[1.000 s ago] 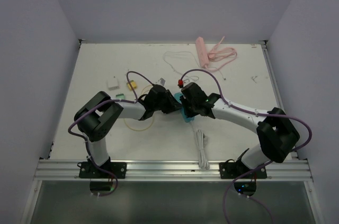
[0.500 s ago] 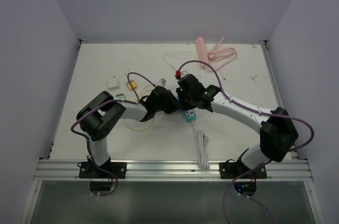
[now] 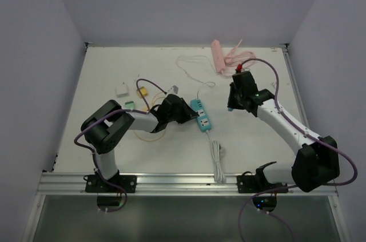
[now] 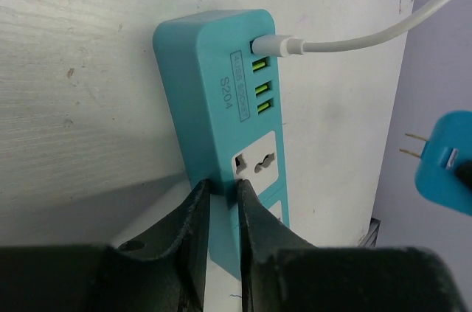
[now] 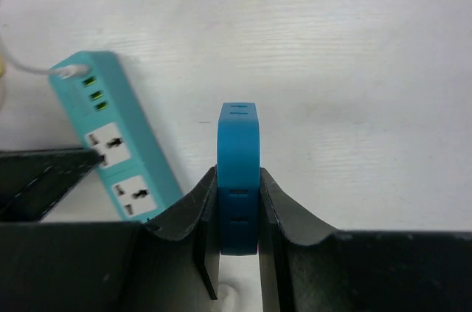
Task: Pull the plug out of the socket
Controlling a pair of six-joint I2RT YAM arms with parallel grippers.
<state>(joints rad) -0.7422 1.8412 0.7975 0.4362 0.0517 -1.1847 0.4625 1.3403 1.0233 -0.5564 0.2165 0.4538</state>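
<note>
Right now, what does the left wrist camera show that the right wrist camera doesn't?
Only left wrist: the blue plug's two bare prongs and the printed label on the teal power strip. Only right wrist: the right gripper clamped on that plug. Both: the strip, the left gripper at its edge, and the plug clear of its sockets.

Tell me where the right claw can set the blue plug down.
Bare table for the blue plug lies between the white cord bundle and the right arm, and in the far-left corner. Crowded: the small connectors left of the teal power strip, and the pink strip with its cable at the back.
</note>
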